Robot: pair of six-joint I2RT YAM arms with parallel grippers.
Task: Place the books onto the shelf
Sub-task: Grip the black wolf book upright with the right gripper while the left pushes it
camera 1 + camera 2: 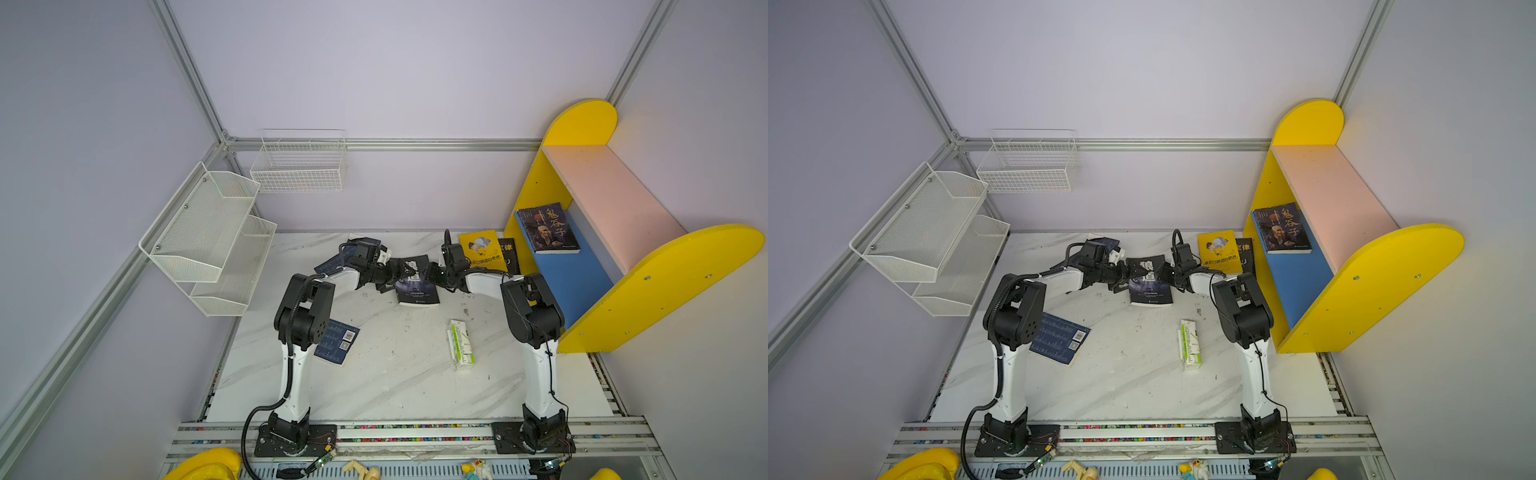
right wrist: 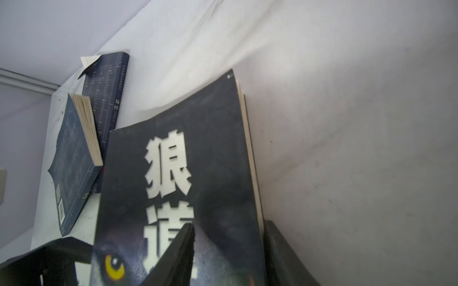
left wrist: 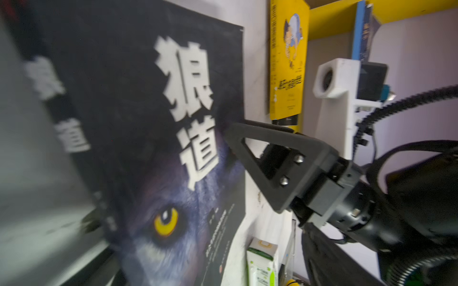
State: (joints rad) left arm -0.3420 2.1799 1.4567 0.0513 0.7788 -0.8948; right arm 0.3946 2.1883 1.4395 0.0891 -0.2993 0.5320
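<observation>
Two claws meet on my screen at the wolf-cover book [image 1: 415, 286], which is at the rear middle of the desk [image 1: 395, 374], well short of the shelf [image 1: 615, 199]. My left claw [image 1: 390, 277] stands spread wide at the book's spine side, gripping nothing that I can see. My right claw [image 1: 428, 274] straddles the page edge. One finger [image 2: 178, 250] lies across the cover and the other finger [image 2: 280, 252] sits behind the pages, though I cannot tell whether they pinch. One dark book [image 1: 548, 228] lies on the shelf's blue board, and a yellow book [image 1: 482, 249] lies just beside the shelf.
</observation>
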